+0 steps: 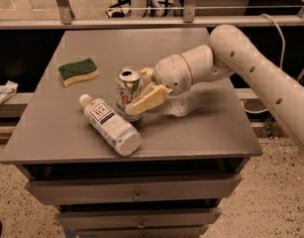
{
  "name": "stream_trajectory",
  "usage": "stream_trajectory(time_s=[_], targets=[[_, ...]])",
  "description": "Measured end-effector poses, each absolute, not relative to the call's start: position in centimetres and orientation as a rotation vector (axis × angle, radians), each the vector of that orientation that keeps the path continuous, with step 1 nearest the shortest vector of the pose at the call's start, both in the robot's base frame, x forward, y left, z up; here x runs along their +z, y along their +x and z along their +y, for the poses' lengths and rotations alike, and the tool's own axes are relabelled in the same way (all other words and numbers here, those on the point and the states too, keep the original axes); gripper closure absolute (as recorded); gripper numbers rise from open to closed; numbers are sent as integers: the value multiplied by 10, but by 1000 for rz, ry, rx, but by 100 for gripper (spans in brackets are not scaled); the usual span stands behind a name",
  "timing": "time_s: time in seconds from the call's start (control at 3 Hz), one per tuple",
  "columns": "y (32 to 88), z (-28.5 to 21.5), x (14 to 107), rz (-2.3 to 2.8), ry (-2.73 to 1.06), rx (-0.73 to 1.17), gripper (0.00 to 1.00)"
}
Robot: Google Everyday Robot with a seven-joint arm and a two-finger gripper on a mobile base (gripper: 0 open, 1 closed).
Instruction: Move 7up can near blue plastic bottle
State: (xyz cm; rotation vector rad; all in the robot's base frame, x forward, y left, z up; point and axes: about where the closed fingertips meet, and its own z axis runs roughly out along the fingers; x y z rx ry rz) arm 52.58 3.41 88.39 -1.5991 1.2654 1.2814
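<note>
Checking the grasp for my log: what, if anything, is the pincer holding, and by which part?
The pincer holds nothing; the 7up can is between its open fingers, close beside the blue plastic bottle.

Gripper (137,92) is stationed over the middle of the table (201,128), with the arm (260,68) entering from the right. The can (127,87) is between its open fingers, one before it and one behind. The bottle (111,125) is laid on its side just left of and before the gripper, near the can. The sponge (78,71) is set further left and behind.
</note>
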Motion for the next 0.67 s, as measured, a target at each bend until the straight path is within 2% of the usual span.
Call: stream_trajectory(time_s=[0.33,0.67], targets=[[516,39,877,1247,-1633,1311,0],[516,38,871,1247,-1654,1312,0]])
